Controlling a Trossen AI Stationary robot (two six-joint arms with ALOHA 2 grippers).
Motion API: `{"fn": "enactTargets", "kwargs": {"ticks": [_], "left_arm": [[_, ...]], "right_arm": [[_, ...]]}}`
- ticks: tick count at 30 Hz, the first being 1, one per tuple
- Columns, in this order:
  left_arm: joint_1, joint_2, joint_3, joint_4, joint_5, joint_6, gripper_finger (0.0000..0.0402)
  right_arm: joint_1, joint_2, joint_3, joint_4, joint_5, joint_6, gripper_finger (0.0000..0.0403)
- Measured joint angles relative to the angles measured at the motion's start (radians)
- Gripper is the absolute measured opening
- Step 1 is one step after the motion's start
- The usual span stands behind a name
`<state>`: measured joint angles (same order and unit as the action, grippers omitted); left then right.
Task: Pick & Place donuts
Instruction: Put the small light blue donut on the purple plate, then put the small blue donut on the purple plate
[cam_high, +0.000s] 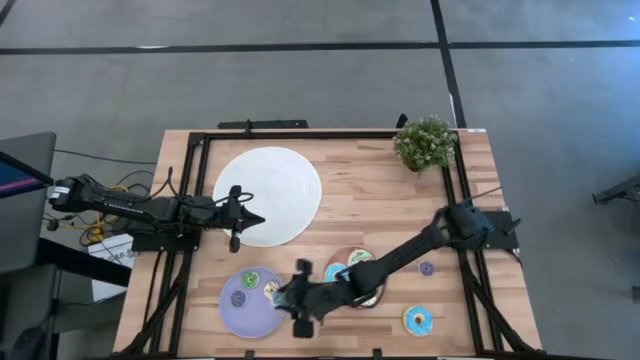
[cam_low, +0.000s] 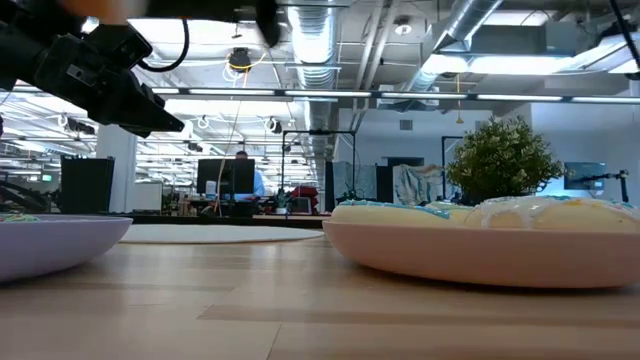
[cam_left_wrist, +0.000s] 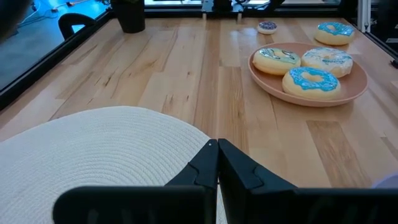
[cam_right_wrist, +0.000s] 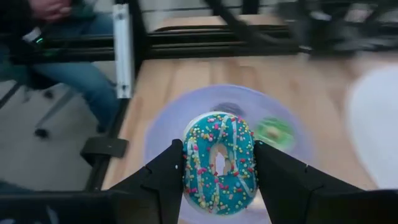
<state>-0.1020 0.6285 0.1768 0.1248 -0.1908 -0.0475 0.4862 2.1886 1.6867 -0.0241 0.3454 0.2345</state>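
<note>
From above, your right claw (cam_high: 283, 296) hangs at the lilac plate's (cam_high: 240, 312) edge; the left claw (cam_high: 252, 218), pressed together, waits over the white disc (cam_high: 268, 190). Through the right wrist, the claw is clamped on a blue sprinkled donut (cam_right_wrist: 218, 163): centre it over bare plate before you release.

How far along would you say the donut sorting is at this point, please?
Partly done. The lilac plate already holds a green donut and a purple one. In hand: the right gripper grips a blue sprinkled donut above that plate. Left: three donuts on the pink plate, plus a blue donut and a small purple donut on the table. The left gripper waits shut over the white disc.
</note>
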Motion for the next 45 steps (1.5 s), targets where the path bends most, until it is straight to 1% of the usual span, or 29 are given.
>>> {"fn": "enactTargets", "kwargs": {"ticks": [2, 4, 9, 15, 19, 24, 29, 34, 36, 40, 45], "left_arm": [[0.000, 0.000, 0.000, 0.000, 0.000, -0.001, 0.0000], [0.000, 0.000, 0.000, 0.000, 0.000, -0.001, 0.0000], [0.000, 0.000, 0.000, 0.000, 0.000, 0.000, 0.0000], [0.000, 0.000, 0.000, 0.004, -0.006, 0.069, 0.0000], [0.000, 0.000, 0.000, 0.006, -0.008, 0.079, 0.0000], [0.000, 0.000, 0.000, 0.007, -0.008, 0.080, 0.0000], [0.000, 0.000, 0.000, 0.007, -0.008, 0.068, 0.0000], [0.000, 0.000, 0.000, 0.007, -0.007, 0.065, 0.0000], [0.000, 0.000, 0.000, 0.006, -0.007, 0.064, 0.0000], [0.000, 0.000, 0.000, 0.006, -0.007, 0.061, 0.0000], [0.000, 0.000, 0.000, 0.002, -0.007, 0.039, 0.0000]], "right_arm": [[-0.007, 0.076, 0.105, -0.027, -0.052, -0.033, 0.0172], [-0.019, 0.143, 0.193, -0.061, -0.078, -0.061, 0.0172], [-0.064, 0.295, 0.363, -0.065, -0.150, -0.086, 0.0172], [-0.106, 0.427, 0.506, -0.103, -0.316, -0.069, 0.0172], [-0.110, 0.478, 0.560, -0.179, -0.320, -0.062, 0.0173], [-0.118, 0.486, 0.577, -0.188, -0.314, -0.059, 0.0187], [-0.130, 0.485, 0.577, -0.199, -0.294, -0.058, 0.0218], [-0.128, 0.483, 0.576, -0.213, -0.296, -0.059, 0.0246], [-0.129, 0.483, 0.576, -0.222, -0.296, -0.059, 0.0249], [-0.135, 0.445, 0.579, -0.305, -0.295, -0.083, 0.0250], [-0.145, 0.369, 0.579, -0.414, -0.318, -0.086, 0.0249]]}}
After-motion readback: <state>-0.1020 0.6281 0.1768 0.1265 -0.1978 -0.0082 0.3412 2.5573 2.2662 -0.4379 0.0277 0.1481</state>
